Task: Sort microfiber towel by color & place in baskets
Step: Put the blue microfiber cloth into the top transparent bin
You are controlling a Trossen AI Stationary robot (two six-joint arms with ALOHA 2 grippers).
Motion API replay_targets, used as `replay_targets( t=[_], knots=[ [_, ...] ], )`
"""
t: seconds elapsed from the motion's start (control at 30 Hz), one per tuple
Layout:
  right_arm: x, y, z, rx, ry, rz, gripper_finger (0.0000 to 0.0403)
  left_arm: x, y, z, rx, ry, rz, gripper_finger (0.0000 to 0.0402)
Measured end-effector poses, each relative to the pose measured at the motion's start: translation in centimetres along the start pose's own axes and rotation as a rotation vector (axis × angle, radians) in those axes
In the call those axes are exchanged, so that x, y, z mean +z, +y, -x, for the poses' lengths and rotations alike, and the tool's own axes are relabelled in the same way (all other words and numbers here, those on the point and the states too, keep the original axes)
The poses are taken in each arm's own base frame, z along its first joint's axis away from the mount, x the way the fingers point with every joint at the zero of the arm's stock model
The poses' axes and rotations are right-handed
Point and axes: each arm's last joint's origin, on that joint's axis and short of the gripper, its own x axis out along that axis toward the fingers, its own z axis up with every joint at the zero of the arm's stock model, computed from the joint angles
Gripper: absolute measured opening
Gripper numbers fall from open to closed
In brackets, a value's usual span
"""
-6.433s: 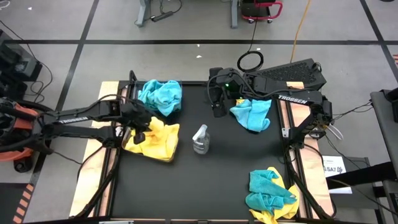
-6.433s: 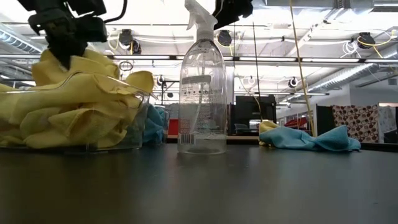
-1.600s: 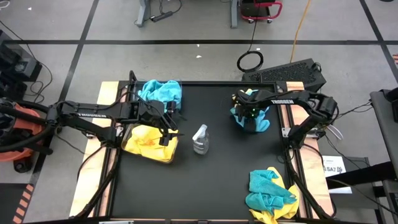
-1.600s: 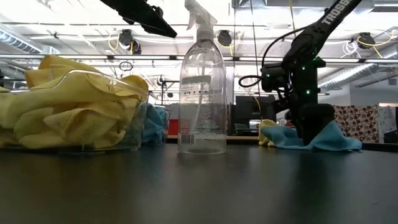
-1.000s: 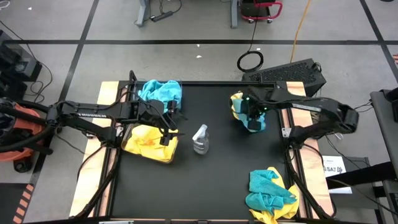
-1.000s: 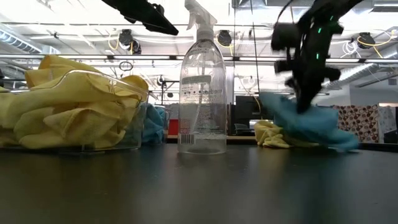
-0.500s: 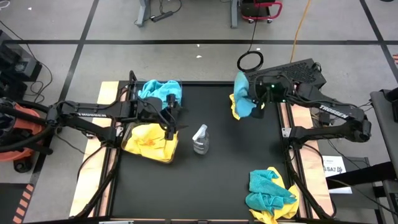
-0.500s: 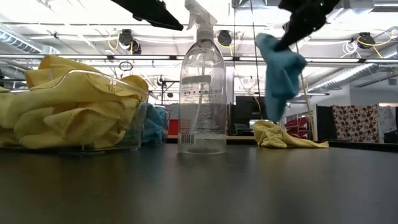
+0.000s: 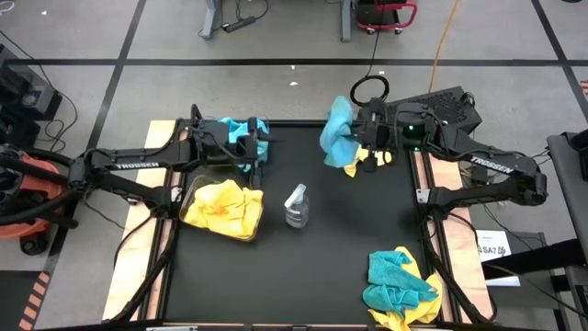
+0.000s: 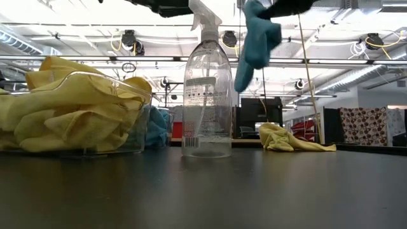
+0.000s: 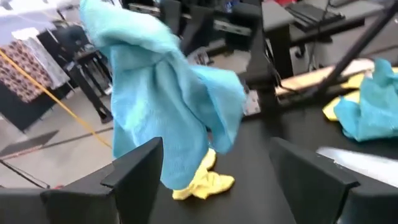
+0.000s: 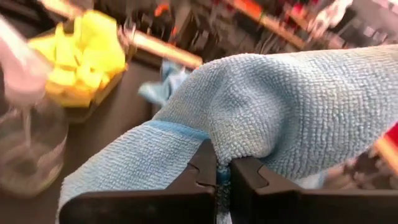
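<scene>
**Blue towel in the air**

Our right claw (image 9: 360, 142) is clamped on a blue towel (image 9: 336, 131), high at 1 o'clock; our left claw (image 9: 259, 147) gapes empty over the blue basket (image 9: 235, 130). Yellow basket (image 9: 220, 204) is filled. Left: one yellow towel (image 9: 353, 164) and a mixed pile (image 9: 397, 287) at 5 o'clock. Two baskets, one bottle (image 9: 296, 205).

Bright ceiling lights (image 10: 76, 44) flood the room evenly and glare white in the low view, the black table (image 9: 322, 257) shows only soft shadows, and the lifted blue towel (image 11: 161, 93) is motion-blurred in the left wrist view.
</scene>
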Motion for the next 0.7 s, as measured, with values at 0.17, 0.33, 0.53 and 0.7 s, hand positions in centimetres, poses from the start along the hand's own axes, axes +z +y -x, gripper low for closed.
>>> replay_targets(
  t=[0.17,0.33,0.53,0.7],
  knots=[
    [0.9,0.2,-0.9,0.024,-0.107,0.051,0.0002,0.0,0.8,-0.4,0.008,-0.058,0.029,0.0299],
    [1.6,0.4,-2.3,0.019,-0.18,0.108,0.0002,-0.8,1.3,-1.9,0.031,-0.076,0.095,0.0299],
    [1.9,0.9,-4.2,0.034,-0.225,0.171,0.0002,-1.4,1.7,-3.5,-0.009,-0.142,0.171,0.0299],
    [2.2,1.3,-5.2,0.029,-0.263,0.206,0.0002,-2.0,1.9,-4.5,-0.008,-0.169,0.194,0.0299]
  ],
)
